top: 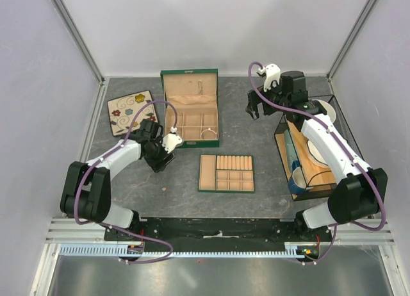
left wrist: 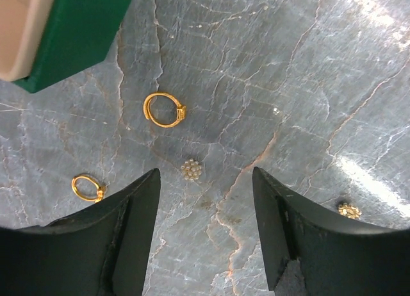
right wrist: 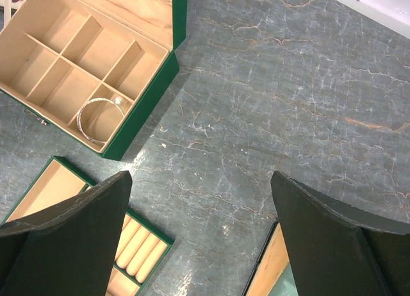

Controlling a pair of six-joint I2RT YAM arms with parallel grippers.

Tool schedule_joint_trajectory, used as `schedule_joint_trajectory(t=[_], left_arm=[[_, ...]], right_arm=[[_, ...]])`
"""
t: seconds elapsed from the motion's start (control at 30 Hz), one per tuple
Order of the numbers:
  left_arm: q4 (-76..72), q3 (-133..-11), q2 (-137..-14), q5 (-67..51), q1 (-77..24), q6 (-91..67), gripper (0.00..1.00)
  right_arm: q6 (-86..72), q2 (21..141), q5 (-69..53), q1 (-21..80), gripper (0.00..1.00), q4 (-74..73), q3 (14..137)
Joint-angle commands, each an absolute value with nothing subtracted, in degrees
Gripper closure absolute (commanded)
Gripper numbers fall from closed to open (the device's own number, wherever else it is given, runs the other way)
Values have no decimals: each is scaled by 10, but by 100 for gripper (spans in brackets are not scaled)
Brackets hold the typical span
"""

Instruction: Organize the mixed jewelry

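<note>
Grey, marble-veined tabletop (top: 256, 142) fills both wrist views, and we read outward from the fingers. We find the left gripper (left wrist: 205, 178) with its jaws spread wide and holding nothing, low over the stone. A tiny beaded gold cluster (left wrist: 191, 170) lies on the table just ahead of the gap, nearer the left finger. Beyond it rests a gold ring (left wrist: 164, 109), lying flat. A smaller gold ring (left wrist: 88, 188) sits just beside the left finger's outer edge, and another small gold piece (left wrist: 349, 211) lies just beside the right finger's outer side. One green corner of the jewelry box (left wrist: 77, 33) shows at the upper left of that view, apart from all four pieces. We see the right gripper (right wrist: 200, 177) spread wide too, empty, raised over bare table to the right of the box. The silvery bangle (right wrist: 81, 116) lies flat in the box's near right corner compartment. The divided tray (top: 208, 174) with its ring rolls sits in front of the box, nearer the arm bases.
</note>
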State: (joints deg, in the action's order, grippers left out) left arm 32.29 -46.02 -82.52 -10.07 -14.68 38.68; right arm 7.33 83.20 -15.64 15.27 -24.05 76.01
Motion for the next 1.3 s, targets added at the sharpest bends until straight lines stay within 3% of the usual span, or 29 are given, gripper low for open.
schedule_joint_trajectory(t=[0.0, 0.4, 1.27], left_arm=[[296, -484, -846, -123, -135, 418, 34], [297, -494, -868, -134, -117, 432, 37], [316, -484, -889, -146, -109, 444, 54]], right_arm=[[79, 831, -165, 155, 2, -224, 758], [77, 835, -163, 155, 2, -226, 758], [78, 835, -157, 155, 2, -225, 758]])
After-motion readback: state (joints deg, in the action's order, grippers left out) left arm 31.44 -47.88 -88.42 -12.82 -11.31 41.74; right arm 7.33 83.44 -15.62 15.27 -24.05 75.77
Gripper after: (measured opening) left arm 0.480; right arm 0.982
